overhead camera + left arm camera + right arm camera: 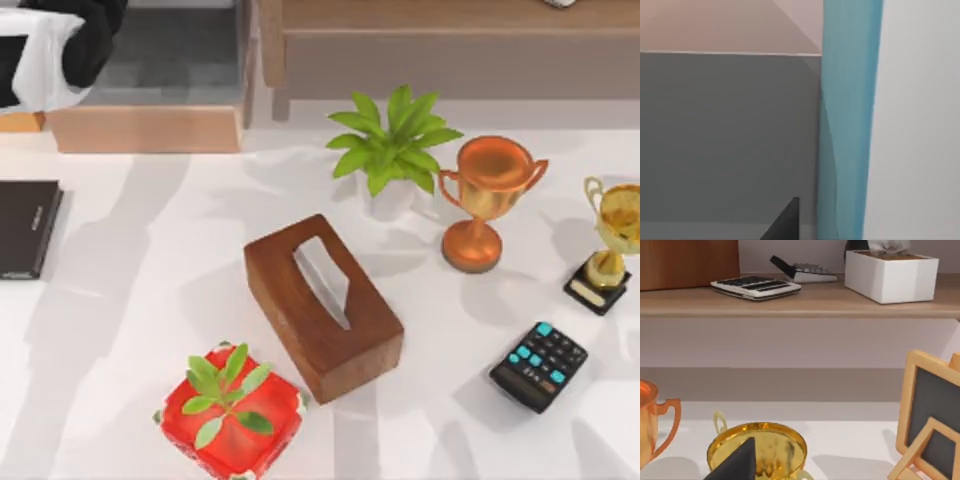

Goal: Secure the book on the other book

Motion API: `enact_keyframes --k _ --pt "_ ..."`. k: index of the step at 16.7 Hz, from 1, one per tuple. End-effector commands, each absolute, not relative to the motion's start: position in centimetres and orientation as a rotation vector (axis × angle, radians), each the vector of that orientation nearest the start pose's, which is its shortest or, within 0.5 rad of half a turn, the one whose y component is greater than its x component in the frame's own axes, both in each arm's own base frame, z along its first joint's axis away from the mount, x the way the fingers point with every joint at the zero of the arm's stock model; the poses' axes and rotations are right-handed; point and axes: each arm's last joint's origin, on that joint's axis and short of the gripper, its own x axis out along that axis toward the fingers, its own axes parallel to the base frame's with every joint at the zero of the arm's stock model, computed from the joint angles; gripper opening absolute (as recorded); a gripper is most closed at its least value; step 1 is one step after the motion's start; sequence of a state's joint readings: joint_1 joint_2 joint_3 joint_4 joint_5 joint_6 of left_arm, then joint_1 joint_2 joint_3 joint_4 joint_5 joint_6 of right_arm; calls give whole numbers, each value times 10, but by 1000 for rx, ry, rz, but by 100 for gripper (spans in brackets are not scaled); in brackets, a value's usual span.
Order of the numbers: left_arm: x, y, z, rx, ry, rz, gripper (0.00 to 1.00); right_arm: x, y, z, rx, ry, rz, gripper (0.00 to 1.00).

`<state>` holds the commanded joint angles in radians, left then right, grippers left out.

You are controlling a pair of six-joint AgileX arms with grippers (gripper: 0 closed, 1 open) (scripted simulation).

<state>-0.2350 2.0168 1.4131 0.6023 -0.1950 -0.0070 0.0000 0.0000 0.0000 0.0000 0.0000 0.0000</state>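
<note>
The other book [28, 228], thin, flat and black with pale lettering, lies at the table's left edge. In the top view's far-left corner, beyond the table, my left arm [92, 28] hangs dark and white. In the left wrist view the book's teal cover [847, 120] runs as a tall strip right at my left gripper [807, 225], which is shut on it; one dark fingertip [785, 220] shows beside the cover. My right gripper [735, 462] hovers in front of the gold trophy [757, 450].
A wooden tissue box [322, 305] lies mid-table, with a red potted plant [230, 410] in front of it. Behind it stand a green plant [392, 150], a copper trophy [485, 195] and a gold trophy [610, 240]; a black calculator [538, 365] lies to the right of the box. A wooden shelf [150, 125] borders the back.
</note>
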Motion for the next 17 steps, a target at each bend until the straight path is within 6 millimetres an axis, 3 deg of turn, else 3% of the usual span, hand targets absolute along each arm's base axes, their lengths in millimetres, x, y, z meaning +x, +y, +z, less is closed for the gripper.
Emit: enact_keyframes --k 7,17 --pt "463 -99 248 -21 5 -17 2 106 -1 160 0 0 0 100" --pt "462 -100 249 -20 3 -20 0 106 -1 160 0 0 0 100"
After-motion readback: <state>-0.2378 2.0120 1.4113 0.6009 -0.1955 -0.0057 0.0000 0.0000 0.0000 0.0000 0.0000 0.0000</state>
